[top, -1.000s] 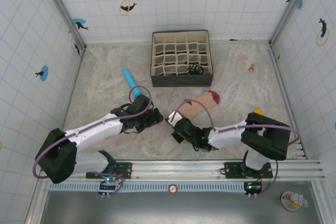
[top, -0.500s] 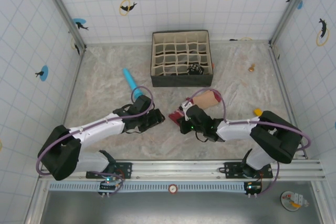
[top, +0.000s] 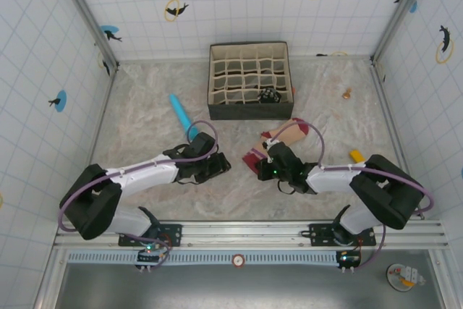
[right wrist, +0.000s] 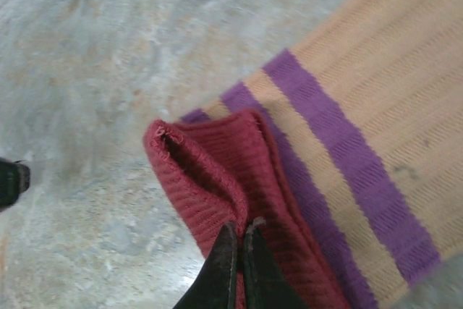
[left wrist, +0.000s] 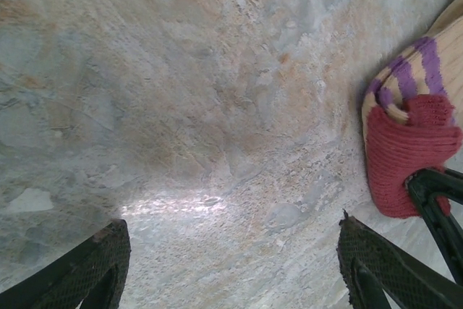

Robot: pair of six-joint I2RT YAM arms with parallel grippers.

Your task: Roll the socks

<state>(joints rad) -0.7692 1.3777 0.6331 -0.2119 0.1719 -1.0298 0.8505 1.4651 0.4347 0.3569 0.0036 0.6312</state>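
Organizer box [top: 239, 111] at the back has the black-and-white sock [top: 270, 95] tucked in one front cell. Peach sock [top: 289, 134] lies just in front; right gripper [right wrist: 242, 233] pinches its maroon cuff [right wrist: 217, 171], left gripper [left wrist: 231, 251] spread wide beside it.

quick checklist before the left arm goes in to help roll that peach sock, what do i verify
1. Right gripper shut on the peach sock: ok, its fingertips pinch the folded maroon cuff.
2. Left gripper open and holding nothing: ok, fingers wide apart over bare table.
3. Cuff between the left fingers: not ok, it lies off to one side, by one finger.
4. Blue cylinder apart from the sock: ok.
5. Second sock ready: cannot tell, a dark striped thing sits in the organizer box, too small to identify.
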